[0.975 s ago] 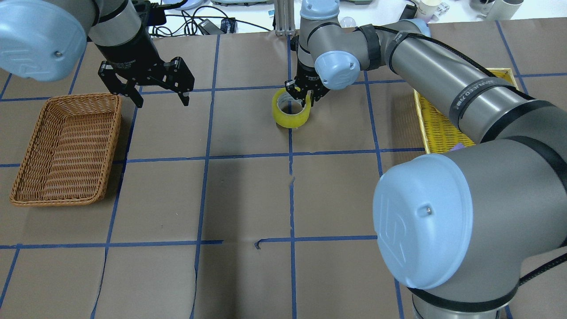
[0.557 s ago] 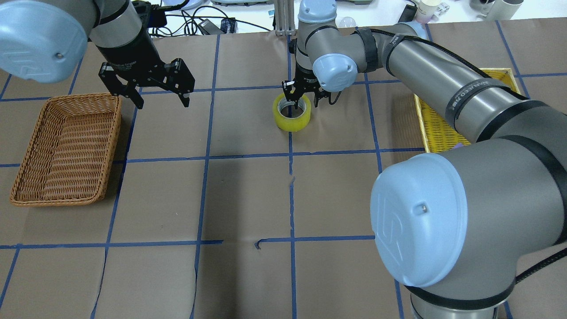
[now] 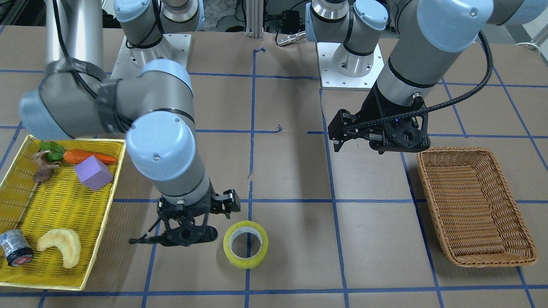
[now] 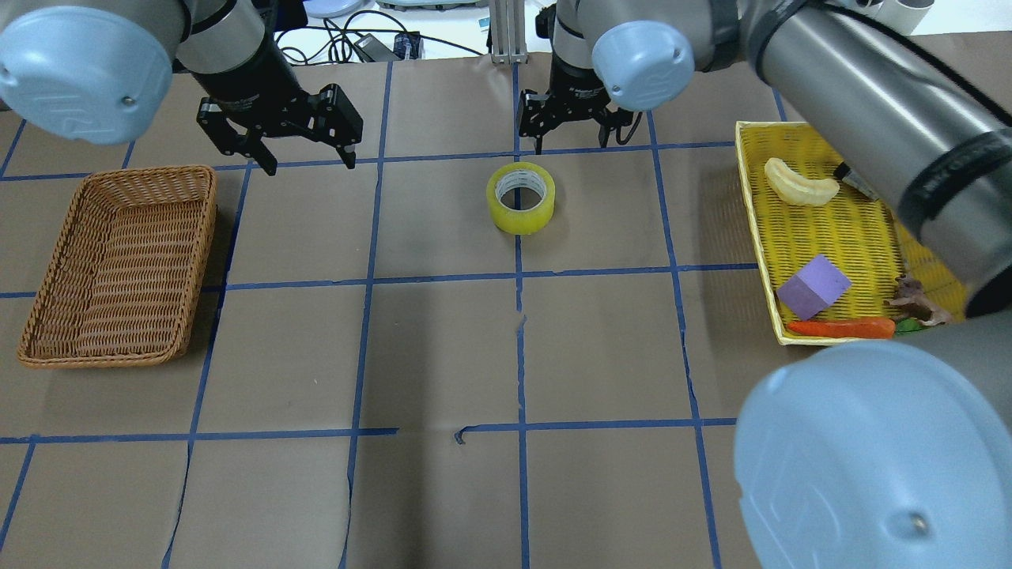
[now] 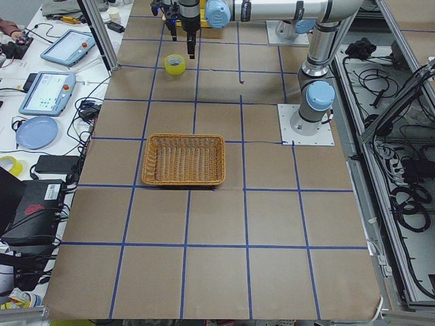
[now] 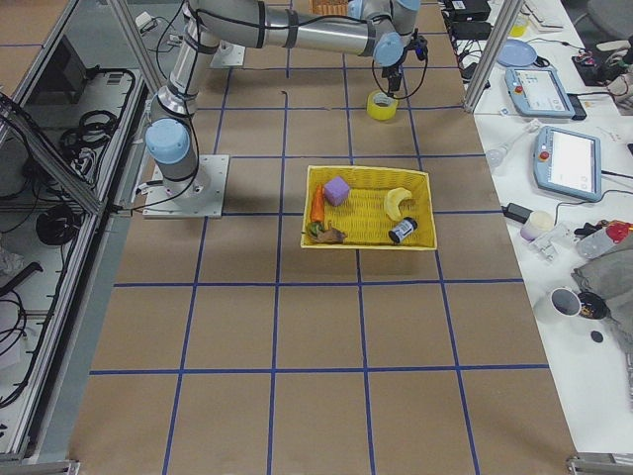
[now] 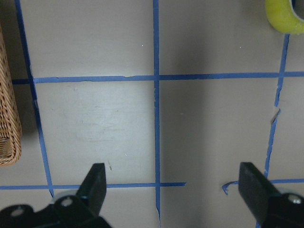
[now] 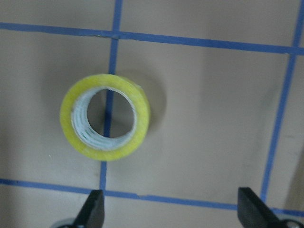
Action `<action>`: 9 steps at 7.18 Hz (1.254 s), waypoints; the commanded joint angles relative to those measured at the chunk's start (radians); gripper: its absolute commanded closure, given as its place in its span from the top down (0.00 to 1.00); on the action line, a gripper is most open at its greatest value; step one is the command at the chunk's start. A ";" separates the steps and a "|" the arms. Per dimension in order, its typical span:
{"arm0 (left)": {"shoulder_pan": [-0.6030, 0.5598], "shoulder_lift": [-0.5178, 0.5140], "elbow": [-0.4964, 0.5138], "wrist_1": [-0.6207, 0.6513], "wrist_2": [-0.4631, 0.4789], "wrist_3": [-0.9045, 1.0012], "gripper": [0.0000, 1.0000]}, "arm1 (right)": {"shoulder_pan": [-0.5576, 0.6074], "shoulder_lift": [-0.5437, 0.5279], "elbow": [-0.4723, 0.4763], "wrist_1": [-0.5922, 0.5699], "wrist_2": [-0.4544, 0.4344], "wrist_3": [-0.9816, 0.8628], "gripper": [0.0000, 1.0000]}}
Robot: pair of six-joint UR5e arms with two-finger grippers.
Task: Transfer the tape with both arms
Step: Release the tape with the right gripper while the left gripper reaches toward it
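Note:
The tape (image 4: 520, 197), a yellowish roll with a pale core, lies flat on the brown table on a blue grid line. It also shows in the front view (image 3: 245, 244) and in the right wrist view (image 8: 105, 116). My right gripper (image 4: 571, 141) is open and empty, raised just beyond the roll on its far side and not touching it. My left gripper (image 4: 309, 162) is open and empty, hanging above the table between the wicker basket and the tape. The left wrist view catches only the roll's edge (image 7: 285, 14) at its top right corner.
A wicker basket (image 4: 39, 292) stands at the left. A yellow tray (image 4: 751, 237) at the right holds a pale crescent toy (image 4: 800, 183), a purple block (image 4: 813, 287), a carrot (image 4: 840, 326) and a small grey cylinder (image 3: 15, 248). Cables and devices lie past the far edge.
My right gripper was shut on the tilted tape's wall, then opened, let it go and drew back up and away. The tape now lies flat. My left gripper shifted slightly right.

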 commanded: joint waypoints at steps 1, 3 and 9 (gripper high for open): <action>-0.021 -0.047 -0.001 0.100 -0.040 -0.024 1.00 | -0.126 -0.203 0.067 0.181 -0.005 -0.090 1.00; -0.090 -0.150 -0.001 0.230 -0.040 -0.087 1.00 | -0.221 -0.354 0.140 0.297 -0.088 -0.170 1.00; -0.167 -0.451 0.022 0.606 -0.046 -0.197 1.00 | -0.237 -0.456 0.200 0.303 -0.077 -0.170 1.00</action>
